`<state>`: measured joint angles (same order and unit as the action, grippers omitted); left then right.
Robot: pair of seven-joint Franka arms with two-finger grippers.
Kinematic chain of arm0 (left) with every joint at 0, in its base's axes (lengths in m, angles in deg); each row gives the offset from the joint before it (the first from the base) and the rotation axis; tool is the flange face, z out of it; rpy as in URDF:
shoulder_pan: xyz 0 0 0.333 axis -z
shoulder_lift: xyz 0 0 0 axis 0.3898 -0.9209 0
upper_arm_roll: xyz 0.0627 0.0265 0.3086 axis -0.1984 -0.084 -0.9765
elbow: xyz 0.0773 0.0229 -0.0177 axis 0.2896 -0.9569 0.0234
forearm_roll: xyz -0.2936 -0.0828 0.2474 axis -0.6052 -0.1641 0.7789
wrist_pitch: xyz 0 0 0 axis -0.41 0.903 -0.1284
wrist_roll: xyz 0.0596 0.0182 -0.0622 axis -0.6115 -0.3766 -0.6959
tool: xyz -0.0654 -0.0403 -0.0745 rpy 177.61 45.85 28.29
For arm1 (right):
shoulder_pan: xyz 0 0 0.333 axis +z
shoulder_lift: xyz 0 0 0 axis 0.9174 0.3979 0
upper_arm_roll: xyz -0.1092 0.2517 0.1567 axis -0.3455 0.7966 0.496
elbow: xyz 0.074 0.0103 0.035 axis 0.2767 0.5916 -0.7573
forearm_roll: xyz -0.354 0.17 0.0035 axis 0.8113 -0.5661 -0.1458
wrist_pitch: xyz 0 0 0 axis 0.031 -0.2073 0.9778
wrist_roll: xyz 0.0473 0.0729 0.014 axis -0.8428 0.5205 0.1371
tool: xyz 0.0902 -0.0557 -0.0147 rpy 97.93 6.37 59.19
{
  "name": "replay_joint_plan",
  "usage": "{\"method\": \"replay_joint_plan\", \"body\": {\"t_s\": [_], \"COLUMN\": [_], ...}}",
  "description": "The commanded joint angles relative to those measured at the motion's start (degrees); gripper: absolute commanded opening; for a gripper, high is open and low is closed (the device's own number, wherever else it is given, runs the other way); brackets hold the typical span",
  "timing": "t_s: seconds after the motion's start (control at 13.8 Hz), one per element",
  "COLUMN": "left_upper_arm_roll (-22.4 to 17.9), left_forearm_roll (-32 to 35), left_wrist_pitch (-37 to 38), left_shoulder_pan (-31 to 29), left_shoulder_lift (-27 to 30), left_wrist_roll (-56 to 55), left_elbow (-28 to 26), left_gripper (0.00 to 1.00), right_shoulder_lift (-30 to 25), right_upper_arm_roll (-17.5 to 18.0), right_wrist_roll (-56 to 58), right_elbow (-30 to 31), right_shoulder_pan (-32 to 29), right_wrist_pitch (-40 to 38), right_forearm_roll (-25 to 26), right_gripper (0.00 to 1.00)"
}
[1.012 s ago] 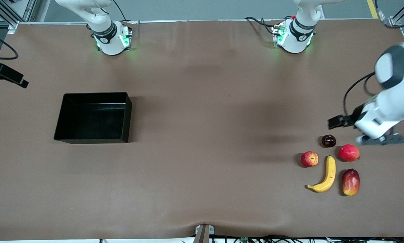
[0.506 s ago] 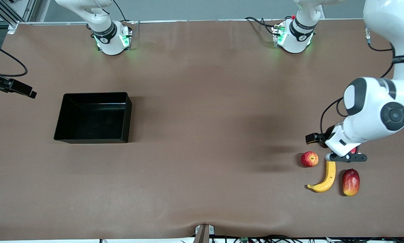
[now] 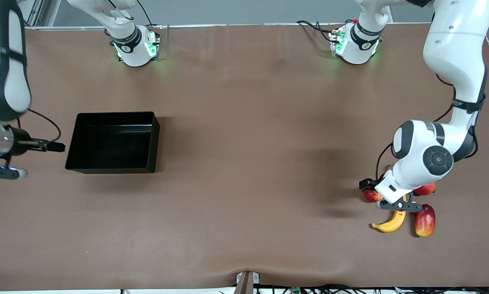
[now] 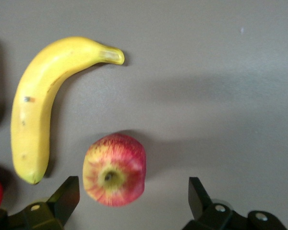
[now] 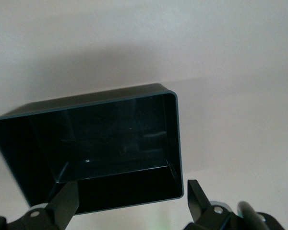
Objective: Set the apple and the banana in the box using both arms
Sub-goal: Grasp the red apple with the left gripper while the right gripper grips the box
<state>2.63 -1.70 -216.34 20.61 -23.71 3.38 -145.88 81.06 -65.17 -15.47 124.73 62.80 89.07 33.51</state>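
A: Front view: what lies on the surface?

B: One brown matte tabletop [image 3: 244, 163]. One glossy black box [image 3: 113, 119] sits at middle left of the frame, open-topped. At lower right, one curved yellow banana [image 3: 391, 224], one streaky red apple [image 3: 370, 196], one oblong red-yellow fruit [image 3: 425, 220] and one smooth red fruit [image 3: 427, 189] cluster together.

A: And the two grippers?

B: The left gripper [image 4: 134, 203] hangs spread wide over the apple, grasping nothing. The right gripper [image 5: 129, 203], fingers parted, hovers beside the box.
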Motion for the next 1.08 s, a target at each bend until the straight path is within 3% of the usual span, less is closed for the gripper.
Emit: {"method": "replay_joint_plan", "body": {"t_s": [0.0,0.36,0.58,0.87,0.94,1.01], "left_upper_arm_roll": [-0.27,-0.62,-0.62,-0.62,-0.62,-0.62], "left_forearm_roll": [1.26,2.14,2.22,2.49,2.49,2.49], "left_wrist_pitch": [-1.37,-1.28,-0.84,-0.76,-0.76,-0.76], "left_shoulder_pan": [-0.22,-0.84,-1.54,-1.8,-1.98,-2.07], "left_shoulder_lift": [-2.43,-3.23,-3.14,-3.23,-3.23,-3.23], "left_wrist_roll": [0.38,0.38,0.9,2.04,2.57,2.57], "left_elbow": [1.88,1.18,1.09,0.57,0.48,0.39], "left_gripper": [1.0,1.0,1.0,1.0,1.0,1.0], "right_shoulder_lift": [2.75,2.58,2.75,0.92,0.39,0.21], "right_upper_arm_roll": [0.69,0.68,0.69,0.77,0.77,0.77], "right_wrist_roll": [2.63,6.64,11.24,14.84,14.85,14.94], "right_elbow": [0.55,10.74,12.68,22.15,24.18,25.68], "right_shoulder_pan": [-2.31,-4.06,-6.26,-8.54,-8.64,-8.9], "right_wrist_pitch": [1.92,14.57,16.17,23.88,25.82,26.88], "right_forearm_roll": [-0.02,-0.02,-0.02,-0.11,-0.11,-0.11], "right_gripper": [1.0,1.0,1.0,1.0,0.96,0.81]}}
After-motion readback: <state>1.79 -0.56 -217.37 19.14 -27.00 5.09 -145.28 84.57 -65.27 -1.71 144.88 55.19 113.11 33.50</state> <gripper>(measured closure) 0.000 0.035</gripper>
